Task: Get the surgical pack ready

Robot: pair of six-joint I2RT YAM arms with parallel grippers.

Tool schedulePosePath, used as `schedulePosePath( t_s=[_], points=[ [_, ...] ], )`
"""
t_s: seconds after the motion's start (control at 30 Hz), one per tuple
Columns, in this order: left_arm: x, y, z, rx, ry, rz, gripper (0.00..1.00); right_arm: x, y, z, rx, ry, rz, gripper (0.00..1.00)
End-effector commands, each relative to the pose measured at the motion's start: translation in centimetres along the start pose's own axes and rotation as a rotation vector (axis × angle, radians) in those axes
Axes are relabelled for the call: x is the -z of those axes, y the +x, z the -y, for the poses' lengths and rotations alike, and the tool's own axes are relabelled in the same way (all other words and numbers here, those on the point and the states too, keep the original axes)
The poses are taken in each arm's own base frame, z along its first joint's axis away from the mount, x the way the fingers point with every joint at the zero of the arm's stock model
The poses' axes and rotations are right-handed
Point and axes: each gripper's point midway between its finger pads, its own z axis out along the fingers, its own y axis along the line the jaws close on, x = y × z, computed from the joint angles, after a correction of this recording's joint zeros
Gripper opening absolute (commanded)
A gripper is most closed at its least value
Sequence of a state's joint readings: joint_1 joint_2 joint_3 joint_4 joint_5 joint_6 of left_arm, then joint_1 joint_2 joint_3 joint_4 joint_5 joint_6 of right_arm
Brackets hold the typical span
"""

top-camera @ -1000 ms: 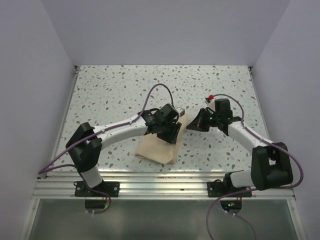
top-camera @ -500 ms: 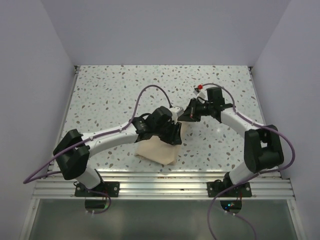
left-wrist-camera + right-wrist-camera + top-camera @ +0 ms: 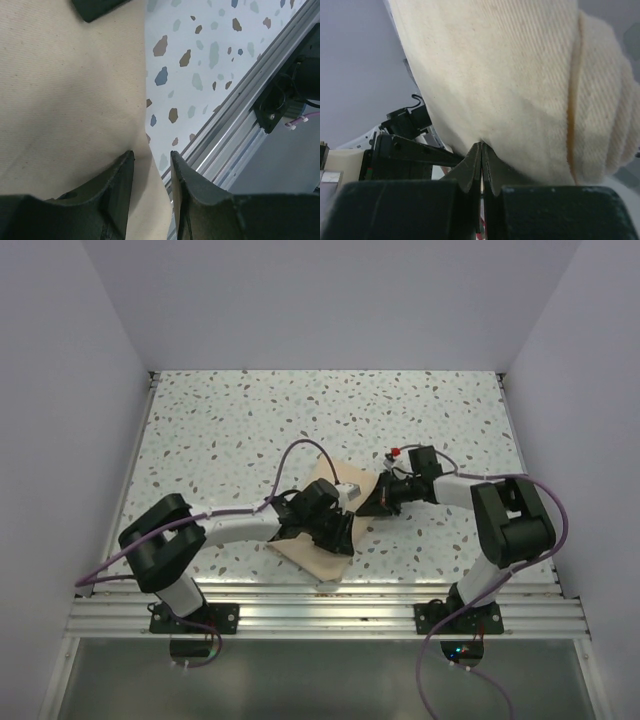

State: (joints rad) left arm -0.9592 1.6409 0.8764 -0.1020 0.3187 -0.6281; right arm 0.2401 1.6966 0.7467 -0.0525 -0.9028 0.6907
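Right gripper (image 3: 481,146) tight on surgical pack (image 3: 510,75)

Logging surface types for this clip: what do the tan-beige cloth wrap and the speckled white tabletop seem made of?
The tan-beige cloth wrap looks like matte woven fabric, perhaps cotton: fine ribbed weave shows in both wrist views. The speckled white tabletop looks smooth, terrazzo-patterned with coloured flecks; stone or laminate, I cannot tell.
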Motion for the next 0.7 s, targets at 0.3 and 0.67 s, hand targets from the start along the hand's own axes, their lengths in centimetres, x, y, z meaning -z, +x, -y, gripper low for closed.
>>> schedulePosePath(
  t_s=[0.3,0.67],
  points=[
    [2.7,-1.4,4.6,0.024,0.07,0.049,0.39,4.2,-3.3,-7.5,0.215,0.007,0.146,0.0],
    [-0.7,6.3,-1.9,0.163,-0.096,-0.176,0.36,1.2,-2.6,-0.4,0.073,0.068,0.113,0.0]
  ],
)
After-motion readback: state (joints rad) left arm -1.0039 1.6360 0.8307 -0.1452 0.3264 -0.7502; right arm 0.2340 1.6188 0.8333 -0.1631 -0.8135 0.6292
